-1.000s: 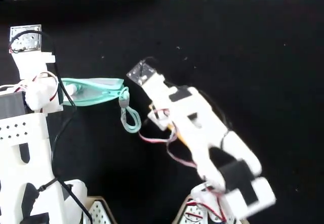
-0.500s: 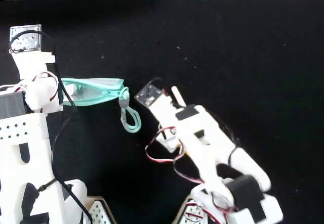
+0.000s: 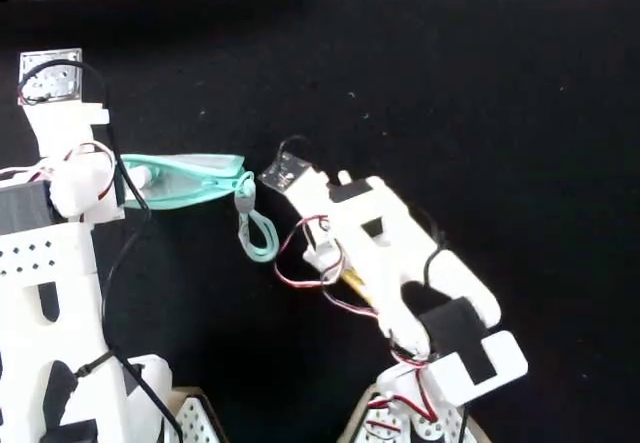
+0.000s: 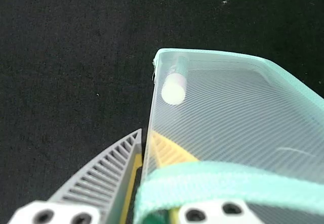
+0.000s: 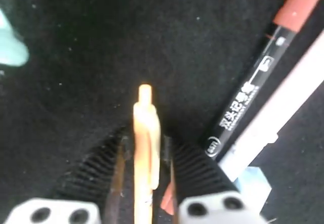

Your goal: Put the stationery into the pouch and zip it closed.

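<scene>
Pins teal pouch at far left, clamped in left gripper, likely steadying it for loading. Squeezes orange pen in right gripper, near pouch's strap loop, presumably bound for its opening. Leaves black marker and white pen on cloth.

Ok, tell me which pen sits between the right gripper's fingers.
The orange pen; the black marker and the white pen lie loose beside it.
</scene>
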Robot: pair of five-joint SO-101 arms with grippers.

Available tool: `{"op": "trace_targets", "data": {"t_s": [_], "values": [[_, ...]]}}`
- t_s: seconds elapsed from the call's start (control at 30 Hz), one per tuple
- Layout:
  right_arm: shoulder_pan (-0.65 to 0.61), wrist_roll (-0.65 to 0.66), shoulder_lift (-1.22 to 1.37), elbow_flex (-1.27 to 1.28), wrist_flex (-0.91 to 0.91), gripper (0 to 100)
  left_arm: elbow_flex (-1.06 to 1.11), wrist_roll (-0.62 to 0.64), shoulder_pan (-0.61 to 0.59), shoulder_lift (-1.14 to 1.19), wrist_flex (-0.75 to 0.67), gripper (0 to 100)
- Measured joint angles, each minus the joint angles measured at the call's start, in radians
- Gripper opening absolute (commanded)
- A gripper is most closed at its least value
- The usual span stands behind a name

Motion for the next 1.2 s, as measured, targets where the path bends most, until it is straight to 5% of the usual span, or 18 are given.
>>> {"op": "trace_targets", "data": {"t_s": [0.17, 0.43, 0.63, 0.93, 1.2], "values": [[-0.012, -0.002, -0.229, 0.097, 0.005, 1.2, 0.000, 0.000, 0.000, 0.000, 0.000, 3], [-0.018, 0.002, -0.979, 0.132, 0.091, 1.2, 0.000, 0.000, 0.000, 0.000, 0.000, 3], [-0.084, -0.127, -1.436, 0.114, -0.092, 1.4, 0.000, 0.000, 0.000, 0.000, 0.000, 3], [-0.427, -0.114, -1.425, 0.244, -0.586, 1.3, 0.000, 0.000, 0.000, 0.000, 0.000, 3], [-0.482, -0.100, -1.234, 0.247, -0.896, 1.3, 0.000, 0.000, 0.000, 0.000, 0.000, 3]]}}
